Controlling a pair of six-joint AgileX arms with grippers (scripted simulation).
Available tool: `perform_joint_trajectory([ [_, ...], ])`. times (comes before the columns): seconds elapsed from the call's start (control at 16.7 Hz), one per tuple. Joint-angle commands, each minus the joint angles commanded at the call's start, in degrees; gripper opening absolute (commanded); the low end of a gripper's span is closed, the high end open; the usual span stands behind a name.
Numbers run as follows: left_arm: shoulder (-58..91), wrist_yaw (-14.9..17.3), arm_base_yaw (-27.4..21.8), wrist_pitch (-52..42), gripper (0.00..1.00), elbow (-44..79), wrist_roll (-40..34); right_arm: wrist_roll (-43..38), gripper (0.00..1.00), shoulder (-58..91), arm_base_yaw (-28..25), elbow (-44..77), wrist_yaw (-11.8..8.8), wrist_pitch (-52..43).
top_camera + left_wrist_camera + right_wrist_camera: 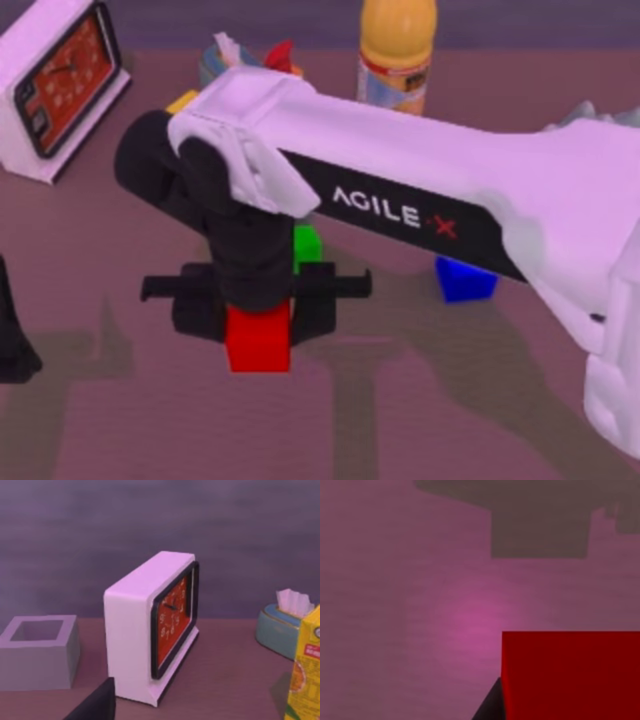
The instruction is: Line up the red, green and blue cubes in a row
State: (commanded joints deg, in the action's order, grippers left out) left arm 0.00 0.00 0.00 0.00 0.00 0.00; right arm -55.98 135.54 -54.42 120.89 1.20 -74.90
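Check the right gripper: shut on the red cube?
Shut on it, apparently: the right gripper brackets the red cube with black fingers against both sides.

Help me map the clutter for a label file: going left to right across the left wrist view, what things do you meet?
Grey open-topped box → white clock with a red face → blue tissue box → yellow juice carton.

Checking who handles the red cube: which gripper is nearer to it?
Right. The right gripper is directly at the red cube, its fingers on either side of it. The left gripper sits parked at the table's left edge, well away.
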Motion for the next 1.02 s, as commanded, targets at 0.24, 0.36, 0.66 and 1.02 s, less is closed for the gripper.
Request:
perform_joint_trajectory([
  [0.24, 0.0, 0.0, 0.0, 0.0, 1.0, 0.0, 0.0, 0.04, 0.0, 0.58, -0.13, -3.68, 0.05, 4.35],
  [0.36, 0.0, 0.0, 0.0, 0.0, 1.0, 0.0, 0.0, -0.09, 0.0, 1.41, -0.2, -7.22, 0.07, 9.48],
  [0.66, 0.0, 0.0, 0.0, 0.0, 1.0, 0.0, 0.0, -0.21, 0.0, 2.53, -0.42, -11.16, 0.14, 13.89],
  [1.02, 0.0, 0.0, 0.0, 0.0, 1.0, 0.0, 0.0, -0.21, 0.3, 2.53, -0.42, -11.16, 0.14, 13.89],
])
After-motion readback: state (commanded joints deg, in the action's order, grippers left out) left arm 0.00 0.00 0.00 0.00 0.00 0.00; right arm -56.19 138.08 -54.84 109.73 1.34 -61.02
